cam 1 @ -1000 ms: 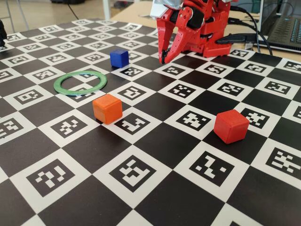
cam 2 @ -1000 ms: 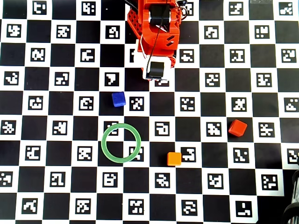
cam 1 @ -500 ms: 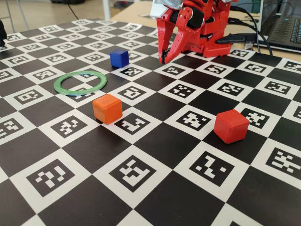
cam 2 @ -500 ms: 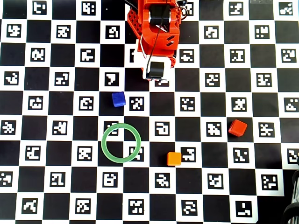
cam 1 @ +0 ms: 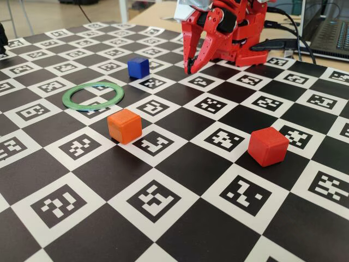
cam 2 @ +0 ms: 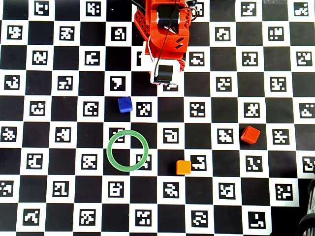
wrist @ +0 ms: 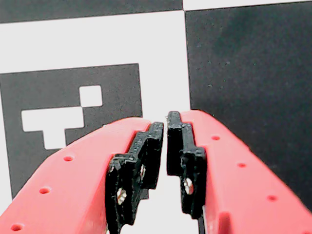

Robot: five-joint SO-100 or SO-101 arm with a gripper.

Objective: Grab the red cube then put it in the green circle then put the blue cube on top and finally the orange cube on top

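My red gripper [cam 1: 191,67] hangs shut and empty just above the checkered board at the back, its black pads nearly touching in the wrist view [wrist: 165,125]. The blue cube [cam 1: 138,67] [cam 2: 125,104] sits close by, to the gripper's left in the fixed view. The green circle [cam 1: 91,107] [cam 2: 109,150] lies flat and empty in front of the blue cube. The orange cube [cam 1: 124,125] [cam 2: 183,167] rests nearer the camera, just right of the ring. The red cube [cam 1: 268,146] [cam 2: 250,134] stands alone far to the right. In the wrist view only board squares show.
The arm's body [cam 2: 167,34] stands at the board's back edge. A laptop [cam 1: 332,33] and black cables [cam 1: 283,45] lie on the wooden table behind it. The board [cam 1: 180,164] is covered in black and white marker squares.
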